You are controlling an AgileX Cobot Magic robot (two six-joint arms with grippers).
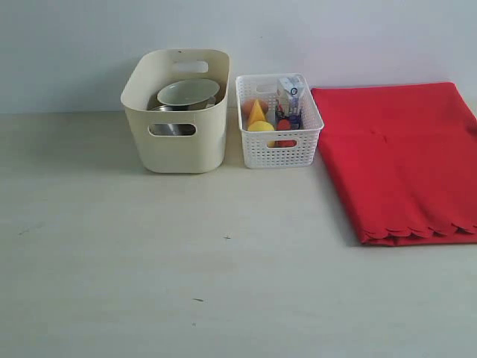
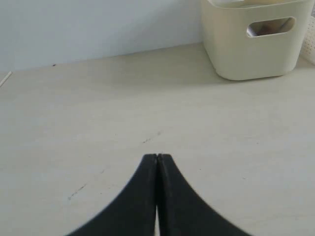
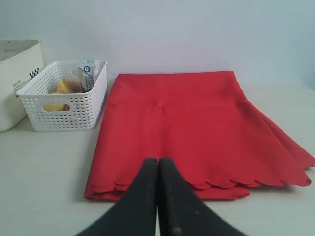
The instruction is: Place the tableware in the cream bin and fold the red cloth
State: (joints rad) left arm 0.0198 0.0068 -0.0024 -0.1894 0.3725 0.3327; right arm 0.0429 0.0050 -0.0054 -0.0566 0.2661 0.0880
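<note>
The cream bin [image 1: 177, 112] stands at the back of the table with a pale green-white bowl [image 1: 188, 92] resting on top of other tableware inside; steel [image 1: 171, 129] shows through its handle cutout. The red cloth [image 1: 399, 156] lies folded in layers at the right, scalloped edge toward the front. Neither arm appears in the exterior view. My left gripper [image 2: 157, 156] is shut and empty over bare table, with the cream bin [image 2: 251, 42] well ahead of it. My right gripper [image 3: 158, 160] is shut and empty, held high and well short of the red cloth [image 3: 187, 118].
A white lattice basket [image 1: 278, 123] stands between bin and cloth, holding a milk carton [image 1: 289, 94], a cheese wedge [image 1: 256, 112], a lemon [image 1: 261, 127] and other food. A pale wall runs behind the table.
</note>
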